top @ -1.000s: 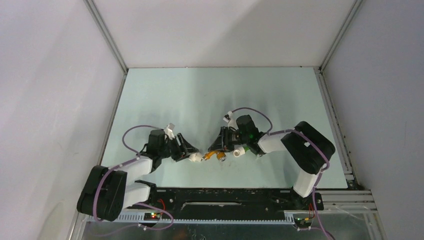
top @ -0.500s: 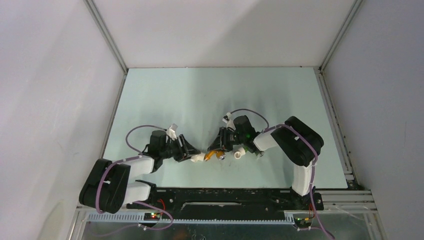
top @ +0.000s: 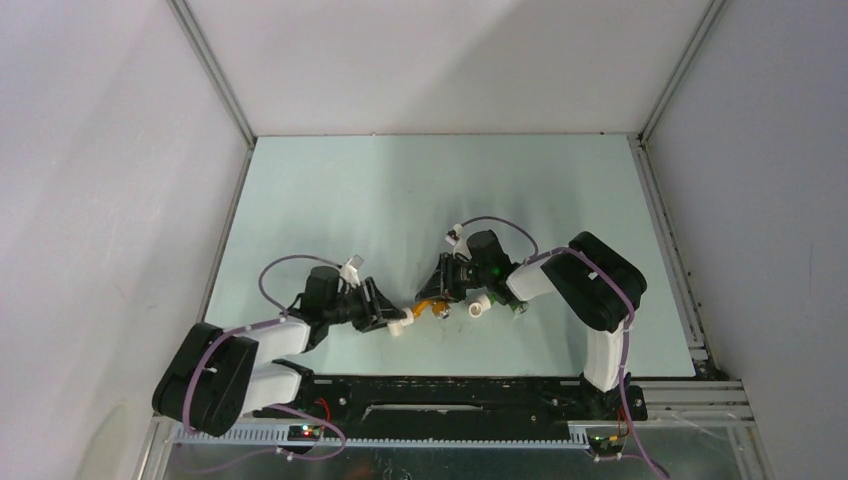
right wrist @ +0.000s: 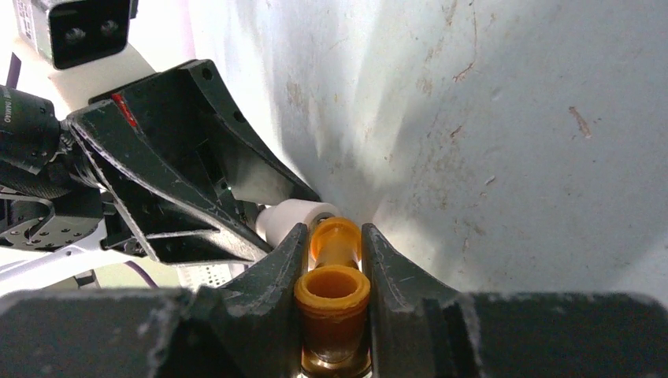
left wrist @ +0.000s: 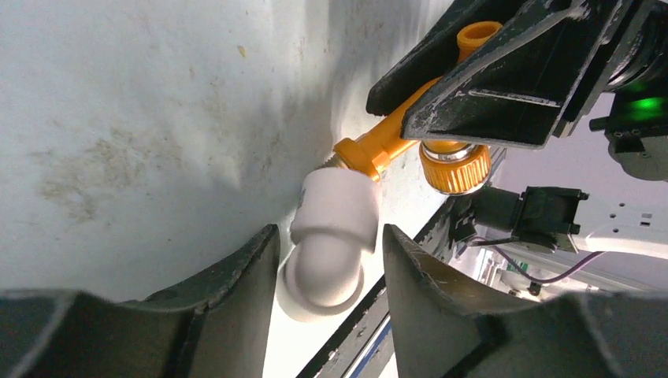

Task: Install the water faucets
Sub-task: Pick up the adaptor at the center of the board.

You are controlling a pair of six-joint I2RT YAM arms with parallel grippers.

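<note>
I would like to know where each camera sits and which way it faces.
Top external: above, behind the bases, facing down at the table; left arm and right arm show.
Left wrist: on the left arm, facing along the left hand at the white elbow; own fingers show.
Right wrist: on the right arm, facing along the right hand, shut on the orange faucet; own fingers show.
Shared by wrist views: elbow and faucet.

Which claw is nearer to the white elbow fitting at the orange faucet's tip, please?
Left. The left claw straddles the elbow fitting; the right claw grips the orange faucet beyond it.
</note>
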